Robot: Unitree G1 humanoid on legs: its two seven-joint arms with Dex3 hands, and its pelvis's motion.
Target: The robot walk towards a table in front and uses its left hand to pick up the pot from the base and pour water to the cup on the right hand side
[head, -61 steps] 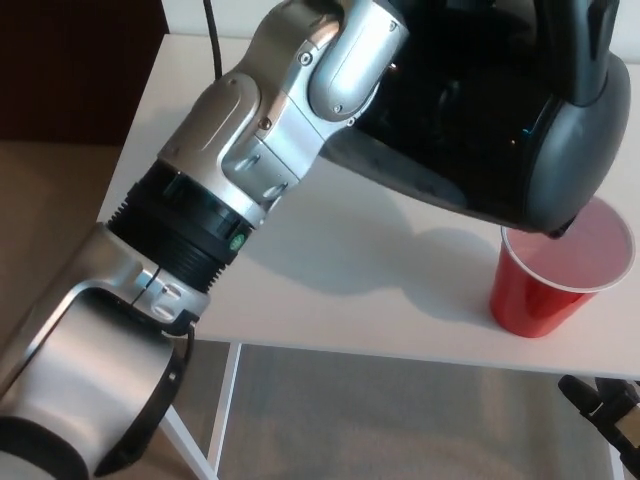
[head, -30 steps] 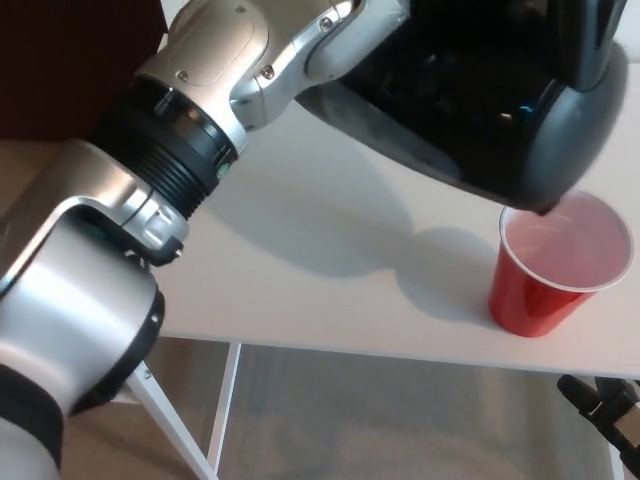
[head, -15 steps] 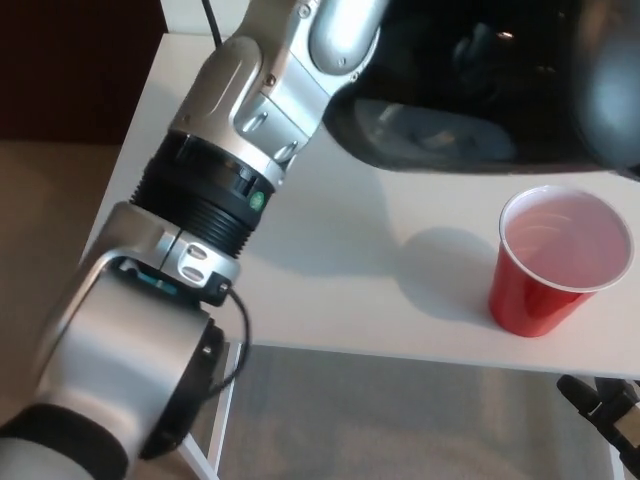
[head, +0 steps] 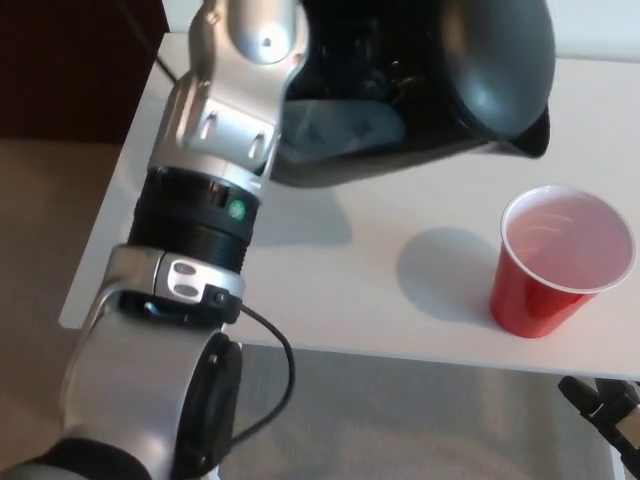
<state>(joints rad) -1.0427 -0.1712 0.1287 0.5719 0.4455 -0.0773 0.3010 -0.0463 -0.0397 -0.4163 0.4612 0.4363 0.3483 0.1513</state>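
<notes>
My left arm (head: 200, 230) rises from the bottom left to the top of the head view. Its hand (head: 335, 55) is shut on the black pot (head: 430, 90), though the fingers are mostly lost against the dark body. The pot hangs above the white table (head: 330, 290), still tipped to the right. Its spout (head: 535, 135) points right, up and to the left of the red cup (head: 560, 265). The cup stands upright near the table's front right edge, its pale inside showing. A black part of my right hand (head: 600, 402) peeks in at the bottom right corner.
The table's front edge runs just below the cup, with grey-beige floor (head: 400, 420) under it. A dark brown piece of furniture (head: 70, 60) stands beyond the table's left edge. A thin black cable (head: 270, 370) loops off my left forearm.
The pot has swung partway back from over the cup but is still tipped, and has moved up and left, away from the rim. My left forearm has turned more upright.
</notes>
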